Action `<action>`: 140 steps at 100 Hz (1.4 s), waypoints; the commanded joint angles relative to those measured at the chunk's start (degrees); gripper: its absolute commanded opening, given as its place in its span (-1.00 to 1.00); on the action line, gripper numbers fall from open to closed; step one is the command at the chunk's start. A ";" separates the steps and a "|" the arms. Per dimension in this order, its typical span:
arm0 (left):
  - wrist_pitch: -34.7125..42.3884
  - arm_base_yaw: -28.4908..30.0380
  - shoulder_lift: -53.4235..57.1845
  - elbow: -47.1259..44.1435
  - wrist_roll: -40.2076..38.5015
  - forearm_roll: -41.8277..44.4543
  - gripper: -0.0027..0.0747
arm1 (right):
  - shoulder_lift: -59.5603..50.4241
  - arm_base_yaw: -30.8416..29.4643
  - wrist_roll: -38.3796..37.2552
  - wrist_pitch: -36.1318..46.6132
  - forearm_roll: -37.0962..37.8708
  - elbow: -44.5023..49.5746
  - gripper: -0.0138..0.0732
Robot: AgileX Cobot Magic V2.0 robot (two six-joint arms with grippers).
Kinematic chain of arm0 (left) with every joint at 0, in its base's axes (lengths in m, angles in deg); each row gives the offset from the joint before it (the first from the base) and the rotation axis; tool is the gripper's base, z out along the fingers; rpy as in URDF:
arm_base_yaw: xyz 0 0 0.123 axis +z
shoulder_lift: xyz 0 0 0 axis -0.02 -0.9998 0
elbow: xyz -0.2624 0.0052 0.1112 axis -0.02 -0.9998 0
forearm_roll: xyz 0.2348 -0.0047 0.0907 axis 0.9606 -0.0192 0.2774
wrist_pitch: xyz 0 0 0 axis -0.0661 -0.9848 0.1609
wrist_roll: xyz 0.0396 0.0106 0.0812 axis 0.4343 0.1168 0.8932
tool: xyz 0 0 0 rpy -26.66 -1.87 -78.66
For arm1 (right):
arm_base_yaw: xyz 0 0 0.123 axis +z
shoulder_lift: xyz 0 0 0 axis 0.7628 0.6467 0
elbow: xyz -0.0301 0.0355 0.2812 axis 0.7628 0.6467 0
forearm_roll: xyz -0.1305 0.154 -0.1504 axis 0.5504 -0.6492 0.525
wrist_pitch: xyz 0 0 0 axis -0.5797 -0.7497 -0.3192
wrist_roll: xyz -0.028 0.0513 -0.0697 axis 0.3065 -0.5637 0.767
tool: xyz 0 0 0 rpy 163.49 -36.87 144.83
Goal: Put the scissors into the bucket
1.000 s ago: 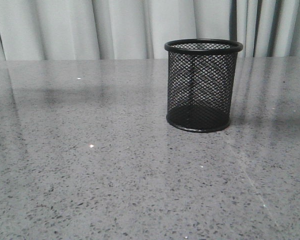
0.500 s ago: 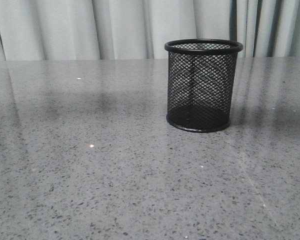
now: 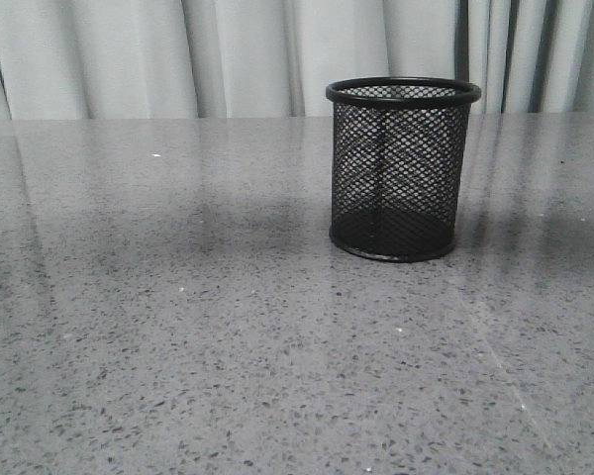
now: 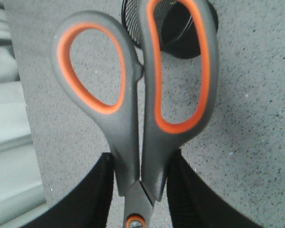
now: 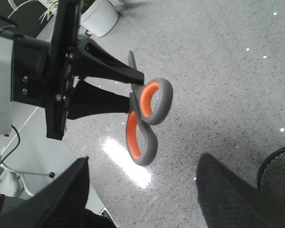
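The black wire-mesh bucket (image 3: 403,168) stands upright on the grey speckled table, right of centre; no gripper shows in the front view. My left gripper (image 4: 141,164) is shut on the scissors (image 4: 133,142) just above the pivot, with the orange-lined handles pointing away from it. The blades are hidden. The bucket (image 4: 178,33) shows beyond the handles. In the right wrist view, the left gripper (image 5: 133,90) holds the scissors (image 5: 145,123) in the air above the table. My right gripper (image 5: 143,175) is open and empty, with the bucket (image 5: 278,175) beside it.
The table (image 3: 178,346) runs back to a pale curtain (image 3: 228,54). A white plant pot (image 5: 102,16) stands on the table near its edge. The table's near edge (image 5: 85,156) shows beside the right gripper's fingers.
A soft shadow on the table has slid right toward the bucket, and the bright spot on the table has faded. The bucket has not moved.
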State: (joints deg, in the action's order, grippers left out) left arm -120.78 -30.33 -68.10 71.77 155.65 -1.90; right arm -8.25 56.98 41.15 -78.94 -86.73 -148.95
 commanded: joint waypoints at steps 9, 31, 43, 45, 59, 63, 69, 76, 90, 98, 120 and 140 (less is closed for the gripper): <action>-0.80 -1.42 2.24 1.51 -0.92 -1.67 -0.55 | 0.40 1.83 1.12 0.79 -4.46 -1.84 0.32; -0.80 -1.52 2.53 4.10 -2.26 -1.67 -0.56 | 3.46 6.57 1.48 3.24 -4.35 -1.84 0.32; -0.80 -1.52 2.53 6.64 -2.26 -1.67 -0.55 | 4.85 7.24 1.86 3.88 -4.48 -1.84 0.32; -0.80 -1.52 2.53 6.78 -2.26 -1.67 -0.55 | 4.99 7.24 2.13 4.03 -4.76 -1.84 0.32; -0.80 -1.52 2.53 7.40 -2.26 -1.67 -0.55 | 5.51 7.24 4.42 4.64 -8.15 -1.94 0.32; -0.80 -1.52 2.53 7.40 -2.26 -1.79 -0.55 | 5.51 7.24 4.98 4.74 -9.02 -1.94 0.32; -0.80 -1.52 2.53 7.40 -2.26 -2.13 -0.55 | 5.51 7.24 5.38 5.33 -9.22 -1.94 0.32; -0.80 -1.65 2.53 7.40 -2.26 -2.27 -0.55 | 5.75 7.24 5.53 5.62 -9.35 -1.94 0.32; -0.80 -2.45 2.53 7.40 -2.26 -2.27 -0.55 | 7.13 7.24 6.66 5.62 -11.92 -2.06 0.32; -0.80 -2.54 2.53 7.40 -2.26 -2.27 -0.55 | 8.20 7.24 7.27 5.13 -13.17 -2.26 0.32; -0.80 -2.54 2.53 7.40 -2.26 -2.27 -0.55 | 9.53 7.24 9.56 5.36 -16.35 -2.65 0.32; -0.80 -2.54 2.53 7.40 -2.26 -2.27 -0.55 | 9.53 7.24 10.54 5.24 -16.46 -2.70 0.32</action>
State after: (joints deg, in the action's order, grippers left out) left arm -121.22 -32.48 -67.85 77.30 154.00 -2.53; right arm 2.62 64.20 50.31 -74.14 -99.18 -149.60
